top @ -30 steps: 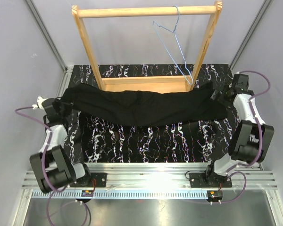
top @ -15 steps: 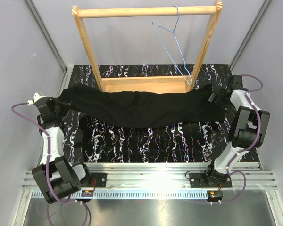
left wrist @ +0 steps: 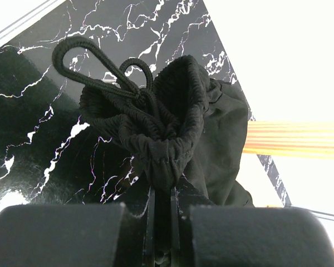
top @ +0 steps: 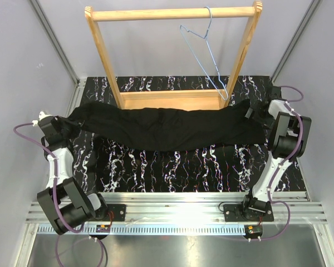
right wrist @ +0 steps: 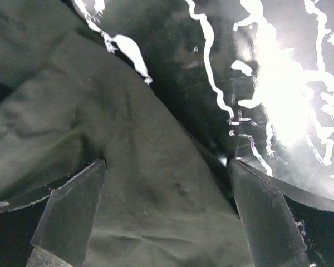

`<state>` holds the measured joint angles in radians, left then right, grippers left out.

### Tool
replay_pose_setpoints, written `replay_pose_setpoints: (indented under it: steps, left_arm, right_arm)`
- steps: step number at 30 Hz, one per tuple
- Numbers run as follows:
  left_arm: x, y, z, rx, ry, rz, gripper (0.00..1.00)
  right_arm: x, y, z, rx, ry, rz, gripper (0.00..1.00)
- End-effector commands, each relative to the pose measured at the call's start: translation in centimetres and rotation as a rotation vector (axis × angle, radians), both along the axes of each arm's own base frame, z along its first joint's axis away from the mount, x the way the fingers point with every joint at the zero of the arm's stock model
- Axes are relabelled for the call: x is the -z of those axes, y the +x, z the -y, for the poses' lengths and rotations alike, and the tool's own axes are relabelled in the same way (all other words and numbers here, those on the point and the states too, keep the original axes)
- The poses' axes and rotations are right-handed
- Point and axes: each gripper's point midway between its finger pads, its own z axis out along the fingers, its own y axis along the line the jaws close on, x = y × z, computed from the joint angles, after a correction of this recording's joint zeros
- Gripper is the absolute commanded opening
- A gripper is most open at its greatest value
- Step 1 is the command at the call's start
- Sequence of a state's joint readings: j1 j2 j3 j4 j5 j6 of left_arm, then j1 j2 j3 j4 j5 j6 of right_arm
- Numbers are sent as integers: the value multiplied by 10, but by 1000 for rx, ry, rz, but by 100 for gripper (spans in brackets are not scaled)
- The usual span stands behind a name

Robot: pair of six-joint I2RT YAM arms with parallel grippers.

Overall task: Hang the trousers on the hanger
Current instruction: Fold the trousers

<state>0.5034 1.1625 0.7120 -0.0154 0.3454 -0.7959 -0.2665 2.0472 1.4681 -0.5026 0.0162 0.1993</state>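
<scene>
Trousers (top: 167, 129) laid out on table (top: 172, 167), slightly bowed, long axis from 9 to 3 o'clock. Waistband end toward 9, leg ends toward 3, and about as long as rack (top: 172, 14) is wide.

At the 9 o'clock end, pinched in left gripper (top: 65, 123). Fingers together on the bunched waistband, with drawstring (left wrist: 94, 61) looping out just beyond.

At the 3 o'clock end, straddled by right gripper (top: 256, 114). Fingers spread wide, one each side of a fold, cloth lying between them and not clamped. Whether touching the cloth, cannot tell.

Hanger (top: 205, 55) hooked over the rack's top bar near the right post, at about 1 o'clock from the trousers' middle. Turned nearly edge-on from above, its long side slanting down toward 5 o'clock. Well apart from the cloth, and nearer the right arm than the left.

Judged early in the task, with nothing on the hanger yet. Likely next: closing on the leg end at 3 o'clock, then lifting and feeding it toward 12 through the wire triangle. Risk of floppy cloth sagging and snagging on the rack's lower rail.
</scene>
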Motion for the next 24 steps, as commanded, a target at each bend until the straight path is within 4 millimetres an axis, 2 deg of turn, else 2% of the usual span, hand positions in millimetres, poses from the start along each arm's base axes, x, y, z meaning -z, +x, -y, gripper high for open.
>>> replay_pose_setpoints:
  steps: [1, 5, 10, 11, 17, 18, 19, 20, 22, 24]
  left_arm:
    - [-31, 12, -4, 28, 1, 105, 0]
    - [-30, 12, -7, 22, -7, 109, 0]
    - [-29, 9, -12, 7, -7, 106, 0]
    - [-30, 9, -11, 6, -3, 106, 0]
    - [-31, 2, -16, -23, 39, 92, 0]
    - [-31, 1, -15, -20, 50, 90, 0]
    - [-31, -2, -15, -25, 53, 86, 0]
    - [-30, -4, -17, -38, 57, 80, 0]
    - [-29, -8, -17, -47, 70, 71, 0]
    - [-26, -13, -20, -67, 90, 48, 0]
  right_arm:
    - [5, 5, -1, -34, 6, -19, 100]
    - [19, -3, -14, -58, 72, -64, 95]
    - [37, -21, -16, -58, 76, -133, 53]
    - [39, -26, -16, -55, 72, -143, 50]
    - [34, -40, -26, -71, 112, -152, 23]
    - [27, -41, -27, -76, 110, -140, 18]
    - [28, -47, -28, -77, 113, -152, 4]
    - [19, -48, -27, -75, 99, -137, 0]
    - [15, -59, -27, -72, 88, -153, 0]
    - [2, -65, -22, -65, 54, -139, 0]
